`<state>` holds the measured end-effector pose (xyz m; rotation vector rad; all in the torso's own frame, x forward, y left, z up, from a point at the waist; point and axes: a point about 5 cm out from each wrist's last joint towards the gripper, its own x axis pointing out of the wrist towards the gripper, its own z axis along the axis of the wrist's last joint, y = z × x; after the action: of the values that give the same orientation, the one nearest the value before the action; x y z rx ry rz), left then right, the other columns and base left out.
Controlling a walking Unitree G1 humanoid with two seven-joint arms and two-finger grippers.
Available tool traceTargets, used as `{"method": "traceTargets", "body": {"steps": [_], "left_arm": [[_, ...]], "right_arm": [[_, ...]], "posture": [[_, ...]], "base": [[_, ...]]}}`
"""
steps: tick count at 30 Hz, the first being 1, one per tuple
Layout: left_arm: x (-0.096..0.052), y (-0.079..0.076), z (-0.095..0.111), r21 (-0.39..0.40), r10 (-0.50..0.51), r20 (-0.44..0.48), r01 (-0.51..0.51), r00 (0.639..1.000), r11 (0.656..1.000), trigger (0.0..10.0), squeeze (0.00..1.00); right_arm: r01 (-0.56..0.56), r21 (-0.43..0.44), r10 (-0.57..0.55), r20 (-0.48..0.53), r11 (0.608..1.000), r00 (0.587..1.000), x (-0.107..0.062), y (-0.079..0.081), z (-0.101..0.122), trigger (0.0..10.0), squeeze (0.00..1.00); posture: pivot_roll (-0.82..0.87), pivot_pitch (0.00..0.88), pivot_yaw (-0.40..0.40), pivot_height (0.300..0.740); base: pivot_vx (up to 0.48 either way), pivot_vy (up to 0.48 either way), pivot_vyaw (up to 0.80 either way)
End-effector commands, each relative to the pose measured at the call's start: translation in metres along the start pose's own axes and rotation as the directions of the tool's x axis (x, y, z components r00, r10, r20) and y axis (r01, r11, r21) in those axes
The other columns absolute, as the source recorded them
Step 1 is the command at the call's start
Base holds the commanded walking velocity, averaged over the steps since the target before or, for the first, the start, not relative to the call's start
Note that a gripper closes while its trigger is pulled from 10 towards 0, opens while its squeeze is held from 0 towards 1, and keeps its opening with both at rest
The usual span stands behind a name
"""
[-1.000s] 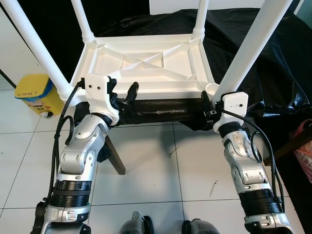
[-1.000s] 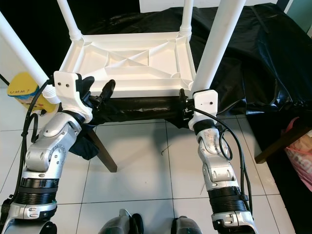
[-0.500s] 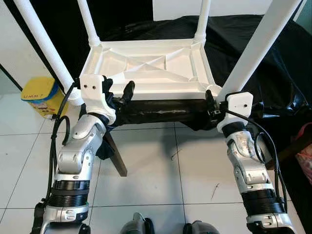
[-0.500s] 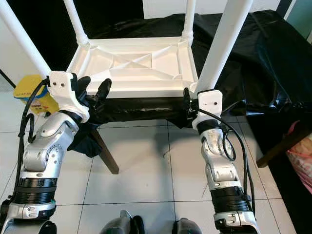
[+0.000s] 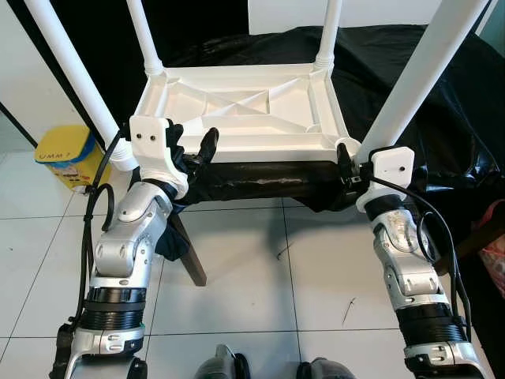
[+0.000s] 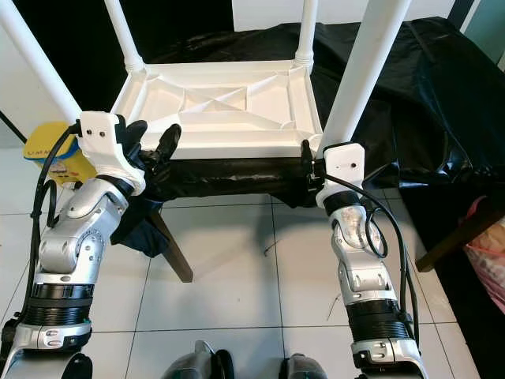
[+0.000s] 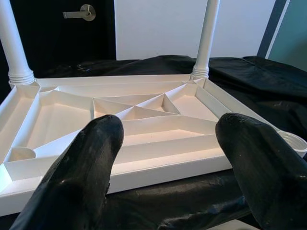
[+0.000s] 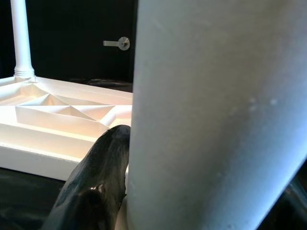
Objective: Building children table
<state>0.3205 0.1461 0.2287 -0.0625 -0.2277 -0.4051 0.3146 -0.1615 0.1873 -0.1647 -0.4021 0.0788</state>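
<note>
upturned white table [image 5: 245,110] on black-draped surface [image 5: 410,71] | white tile floor [image 5: 237,292] | left gripper [image 5: 193,151] spread apart | right gripper [image 5: 345,166] clamps table leg [image 5: 410,79]

Bright, even light, head views sharp | glare on black sheet [image 5: 442,87] | leg [image 8: 216,115] blurred, close in right wrist view

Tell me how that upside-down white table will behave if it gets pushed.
The white table looks like hollow ribbed plastic, so probably light and stiff. Resting on slick black sheeting, it may slide easily. Its tall upright legs could make it tip if shoved high; the right end effector grips one.
</note>
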Motion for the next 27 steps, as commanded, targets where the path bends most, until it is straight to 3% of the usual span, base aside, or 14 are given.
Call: {"method": "traceTargets", "body": {"steps": [1, 27], "left_arm": [[-0.0002, 0.0017, 0.0002, -0.004, -0.021, 0.007, 0.021, 1.000, 1.000, 10.0, 0.00], [-0.0002, 0.0022, 0.0015, -0.010, -0.017, 0.021, 0.018, 1.000, 1.000, 10.0, 0.00]], "right_arm": [[0.001, -0.009, -0.001, 0.017, 1.000, 1.000, 0.0016, -0.0013, 0.0017, 10.0, 0.00], [-0.013, -0.018, 0.013, 0.019, 1.000, 1.000, 0.0052, -0.0021, -0.0005, 10.0, 0.00]], "posture": [[-0.09, 0.030, 0.043, 0.740], [-0.08, 0.006, 0.031, 0.740]], "base": [[0.000, 0.000, 0.00], [0.000, 0.000, 0.00]]}}
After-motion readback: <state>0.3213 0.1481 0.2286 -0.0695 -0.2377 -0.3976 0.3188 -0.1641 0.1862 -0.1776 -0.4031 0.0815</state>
